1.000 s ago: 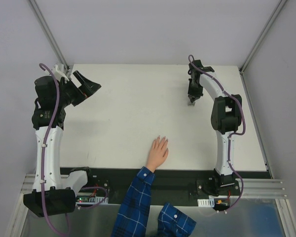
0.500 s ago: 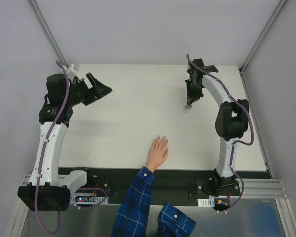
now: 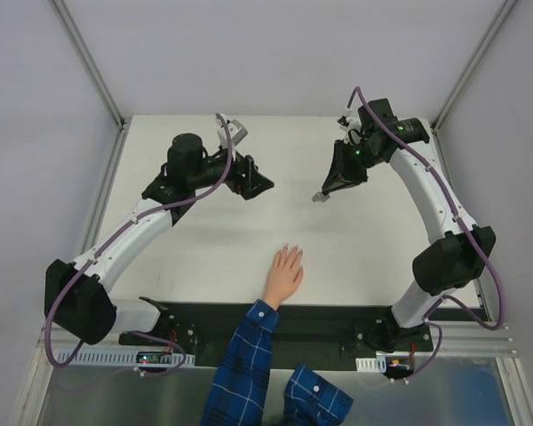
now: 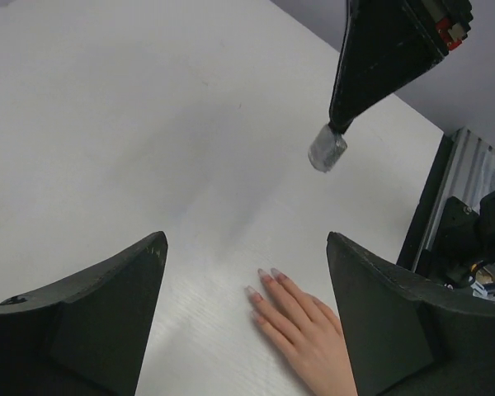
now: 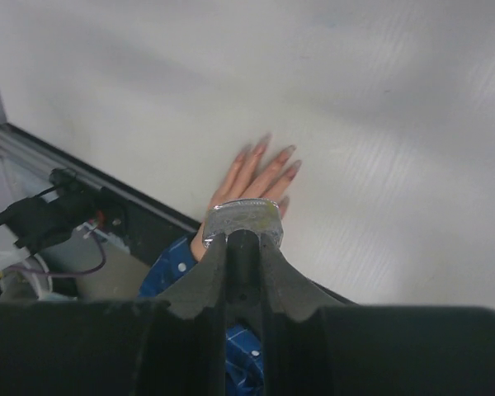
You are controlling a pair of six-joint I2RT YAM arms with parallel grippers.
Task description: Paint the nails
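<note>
The nails tip a human hand lying flat, palm down, on the white counter at lower centre of the overhead view, with a blue plaid sleeve behind it. The left gripper hangs above the counter at upper centre-left, its fingers spread wide with nothing between them. The right gripper, at upper centre-right, has its fingers pinching a small glassy bottle, held in the air well apart from the hand.
</note>
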